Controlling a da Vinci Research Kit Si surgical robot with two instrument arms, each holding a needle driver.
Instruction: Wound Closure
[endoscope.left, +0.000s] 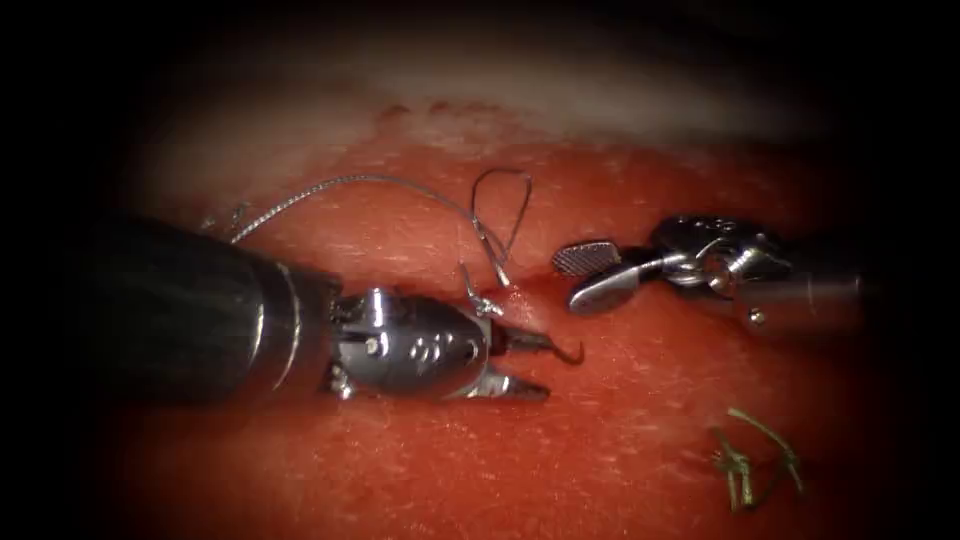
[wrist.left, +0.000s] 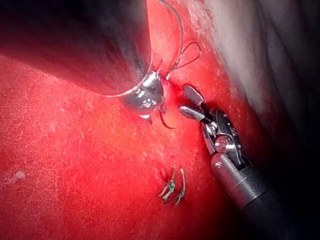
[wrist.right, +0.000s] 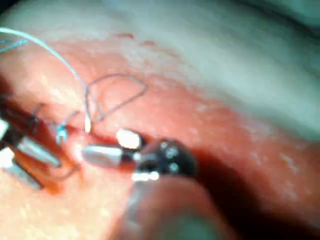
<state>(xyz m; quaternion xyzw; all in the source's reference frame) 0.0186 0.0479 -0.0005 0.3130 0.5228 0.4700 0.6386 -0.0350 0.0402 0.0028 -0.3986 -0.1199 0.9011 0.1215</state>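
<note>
The left tool (endoscope.left: 548, 366) comes in from the left with its jaws apart just above the tissue (endoscope.left: 620, 440), nothing clamped between them. Just past its upper jaw the needle (endoscope.left: 572, 352) shows as a dark hooked end; its short curve (wrist.left: 167, 120) lies beside the jaws. How much of the needle sits in the tissue I cannot tell. The right tool (endoscope.left: 585, 278) is open and empty on the right of the cut (endoscope.left: 530, 292). Thread (endoscope.left: 400, 185) arcs from the left into a loop (endoscope.left: 503, 205) and runs down to the needle's tail end at the cut, beside a knot.
Greenish cut ends of thread (endoscope.left: 750, 462) lie on the tissue at the lower right, also seen as cut ends (wrist.left: 172, 187) near the right tool's shaft. Pale fat edge of the tissue (endoscope.left: 600, 100) runs along the back. Red fluid wets the surface.
</note>
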